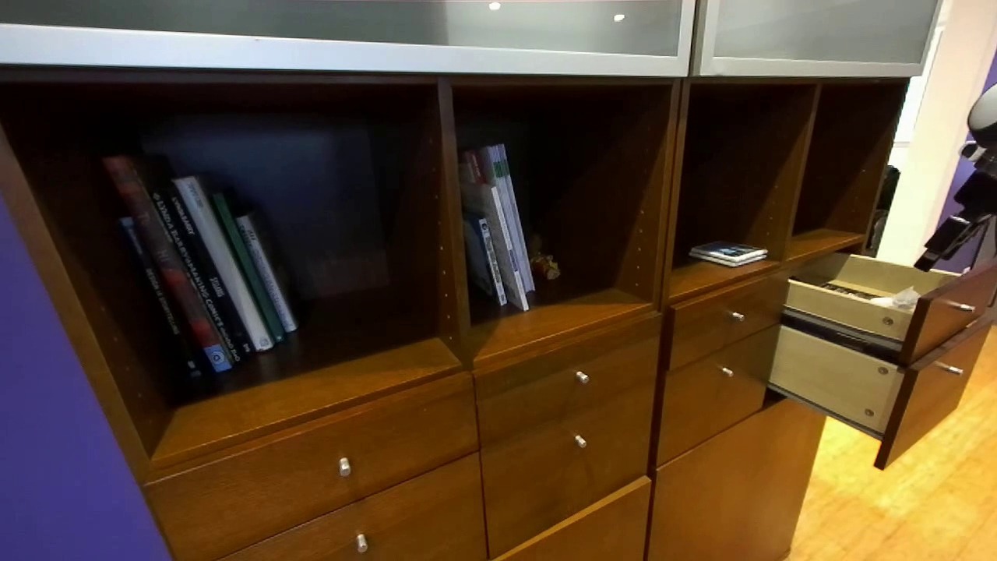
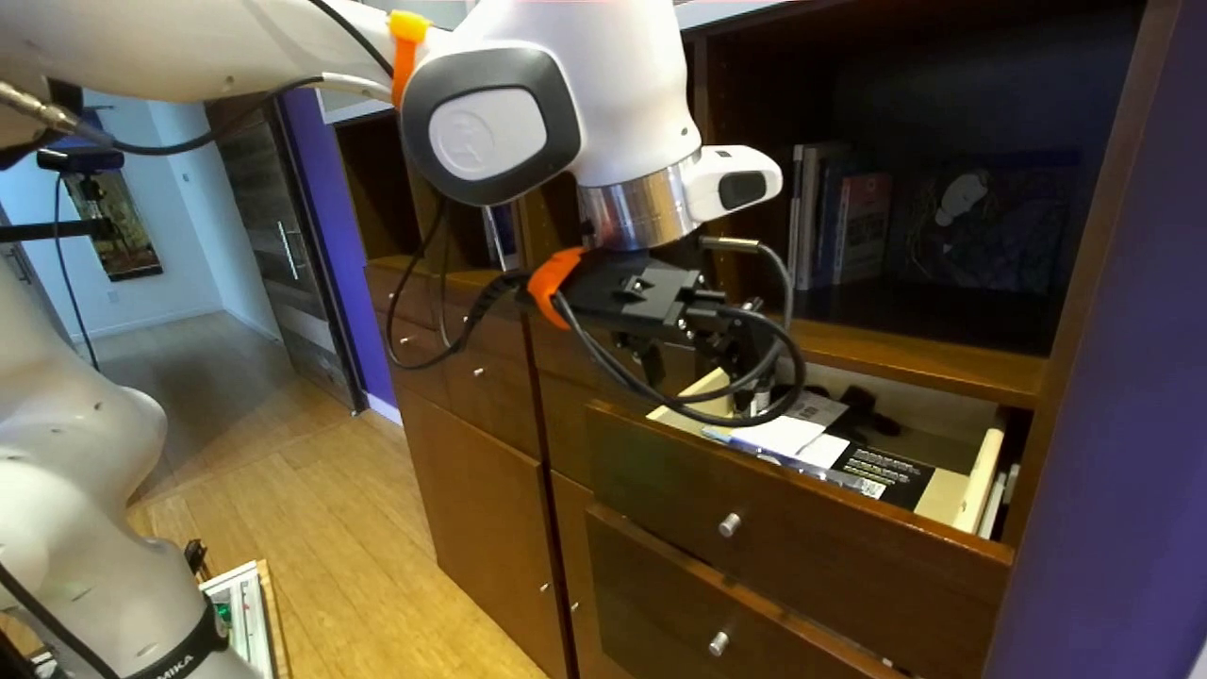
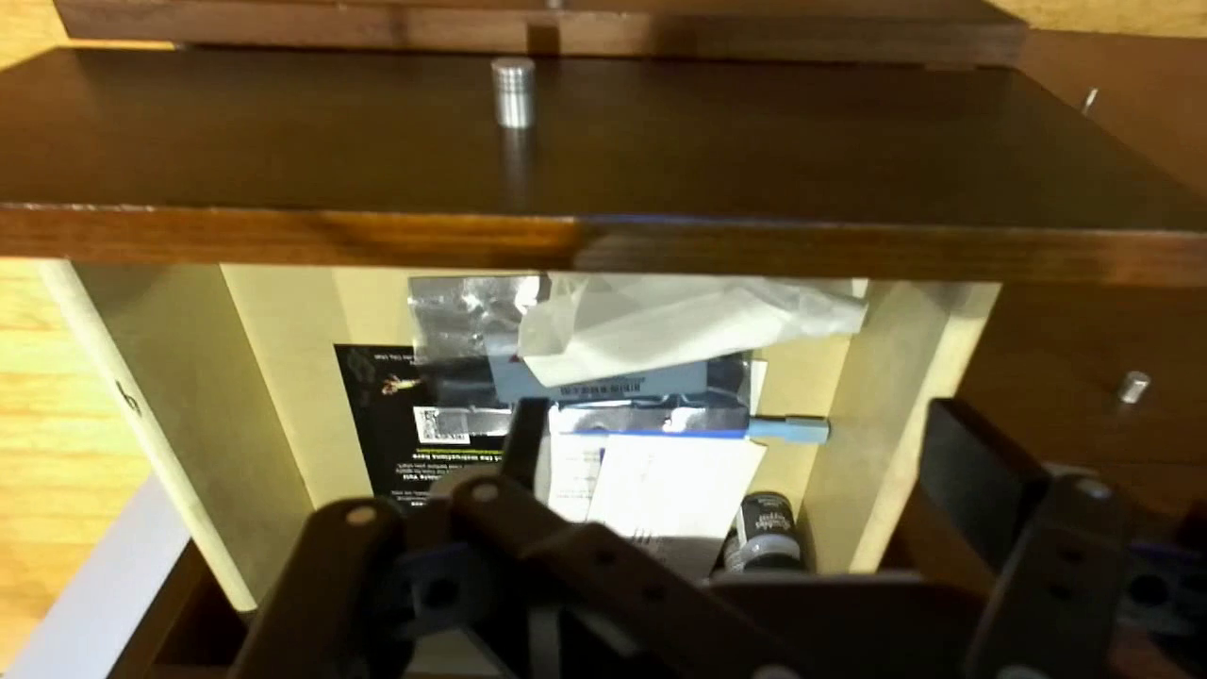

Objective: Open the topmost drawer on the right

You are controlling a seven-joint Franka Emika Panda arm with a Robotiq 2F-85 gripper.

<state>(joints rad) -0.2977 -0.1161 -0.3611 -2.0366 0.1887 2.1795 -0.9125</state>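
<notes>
2 drawers out from brn wood cabinet point(image 1: 724, 499) in both exterior views: topmost drawer point(image 1: 872, 317), shallow, reddish-brn front, plus deeper drawer point(image 1: 861, 389) directly below it. Gripper point(image 3: 735, 415) over topmost drawer, well apart from its silver knob point(image 3: 514, 94); grip released, fingers point(image 3: 525, 443) spread wide in wrist view. Inside topmost drawer: blk leaflet point(image 3: 382, 443) w/ QR code, silvery plastic bag point(image 3: 462, 316), crumpled wht paper point(image 3: 679, 325) on bag, flat wht sheet point(image 3: 674, 486), small dark-labelled bottle point(image 3: 766, 517) partly behind gripper, blue stick point(image 3: 792, 430), poss. pen. Upright books point(image 2: 860, 236) on shelf above topmost drawer.

2 drwrs point(image 2: 820, 533) out | 4 shelf bays point(image 1: 335, 187) | 1 arm point(image 2: 613, 85) | 1 grpr point(image 3: 737, 420)
</notes>
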